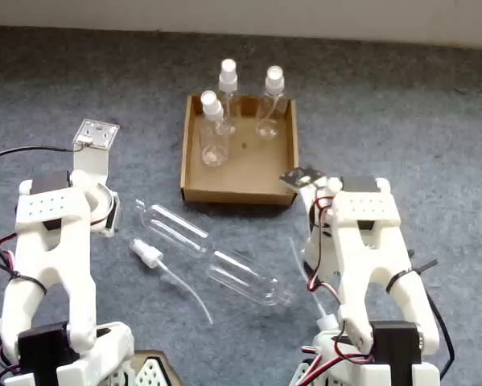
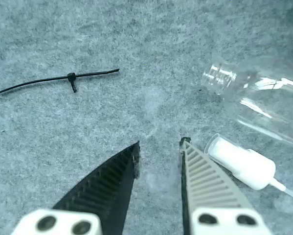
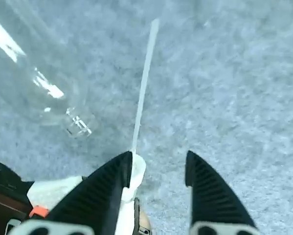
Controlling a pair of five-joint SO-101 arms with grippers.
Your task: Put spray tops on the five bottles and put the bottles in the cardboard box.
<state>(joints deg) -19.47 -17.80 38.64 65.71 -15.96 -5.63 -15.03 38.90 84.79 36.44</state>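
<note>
Three clear plastic bottles with white spray tops [image 1: 227,100] stand upright inside the shallow brown cardboard box [image 1: 239,195] on the grey felt-like surface [image 1: 401,104], so the job looks a little over half done. Two more clear bottles lie uncapped on their sides in front of the box. The left-hand bottle [image 2: 263,98] has its open neck turned towards the left arm, and the right-hand bottle [image 3: 24,58] lies nearer the right arm. A loose white spray top with a thin dip tube [image 2: 240,165] lies just beside the left-hand bottle and right next to the pale finger of the left end effector [image 2: 160,149], whose jaws are spread and hold nothing. A second white spray top [image 3: 135,171], its long tube running away across the surface, sits just beside one black finger of the right end effector [image 3: 159,159], which is likewise parted and grips nothing. The step in hand appears to be capping the fourth bottle. The next move likely calls for closing on a top and feeding its tube into an open neck while the bottle is steadied. No label or writing can be read on the bottles, tops or box.
</note>
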